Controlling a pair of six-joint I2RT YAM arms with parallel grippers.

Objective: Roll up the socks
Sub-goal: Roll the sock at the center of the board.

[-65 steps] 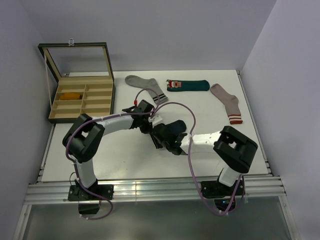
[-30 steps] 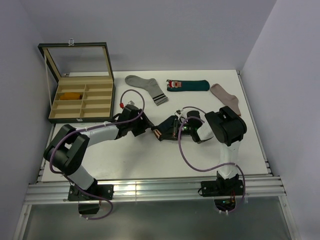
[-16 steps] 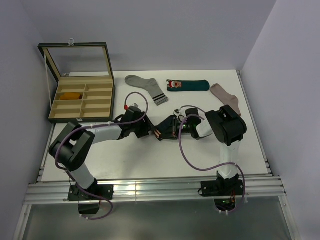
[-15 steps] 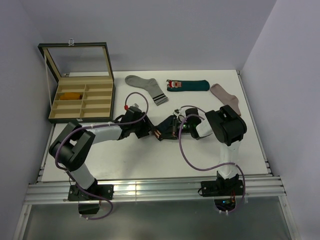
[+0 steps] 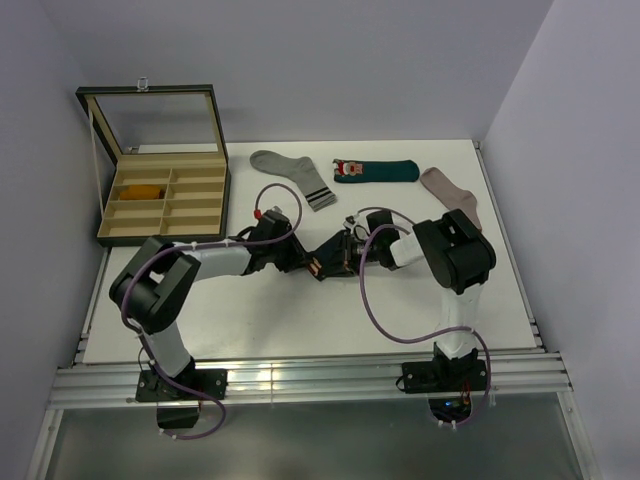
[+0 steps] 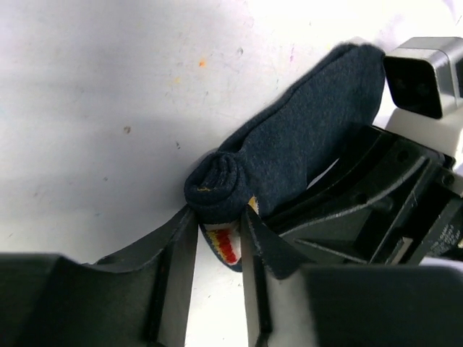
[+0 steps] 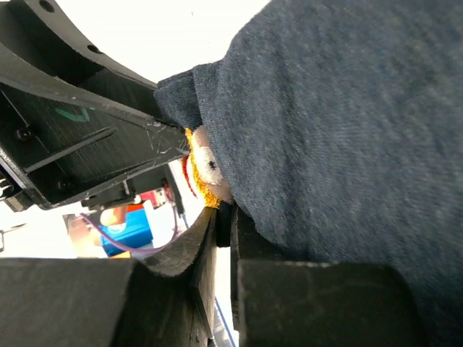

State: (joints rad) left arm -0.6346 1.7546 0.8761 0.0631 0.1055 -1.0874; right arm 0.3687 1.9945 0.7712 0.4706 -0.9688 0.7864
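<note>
Rolling the navy sock (image 6: 311,137) at the middle of the bench (image 6: 108,87): the left gripper (image 6: 217,235), narrowed onto the coiled end with the red-and-yellow figure caught between its fingers, should turn the coil tightly and evenly toward the free end, the cloth kept taut so the roll neither slackens nor skews. The right gripper (image 7: 223,217), its fingers all but closed, appears to pinch the same end, though draped cloth hides the contact. The sock runs from the coil at the left gripper's fingertips rightward over the right gripper, just beside it.
</note>
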